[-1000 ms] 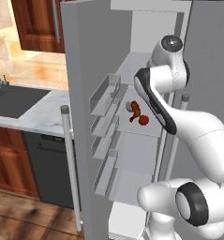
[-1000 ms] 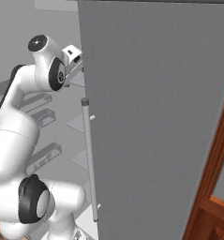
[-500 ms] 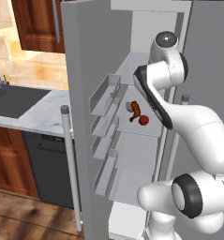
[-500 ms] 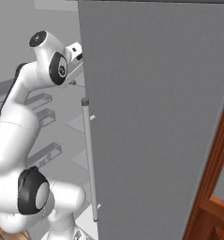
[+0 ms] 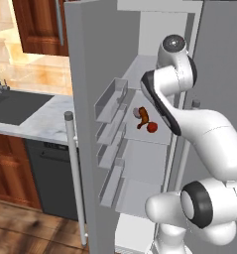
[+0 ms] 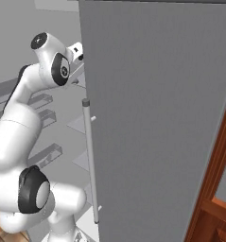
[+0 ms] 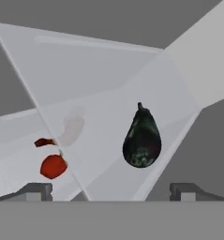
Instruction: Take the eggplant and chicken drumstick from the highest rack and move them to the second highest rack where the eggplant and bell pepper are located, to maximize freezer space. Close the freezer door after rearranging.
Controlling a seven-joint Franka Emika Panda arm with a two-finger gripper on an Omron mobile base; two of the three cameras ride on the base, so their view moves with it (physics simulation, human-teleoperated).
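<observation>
Jaws stand wide apart with nothing between them; the gripper (image 7: 111, 190) shows its two dark tips low in the hand view, well short of the eggplant (image 7: 142, 139).

Left to right in the hand view: a red bell pepper (image 7: 53, 166) and a small reddish-brown piece above it, seen past the edge of the clear shelf, so on the rack below. Beside them a pale blurred shape, too faint to name. Then the eggplant, dark and glossy, lying on the top rack (image 7: 108, 70) with its stem pointing away from the camera.

In the left base view, the open freezer door (image 5: 90, 99) stands left, food on a middle shelf, arm reaching in high.

Judgement: the eggplant looks firm, smooth, likely slippery, moderately light. Best taken across the fat belly, not the tapering neck.
</observation>
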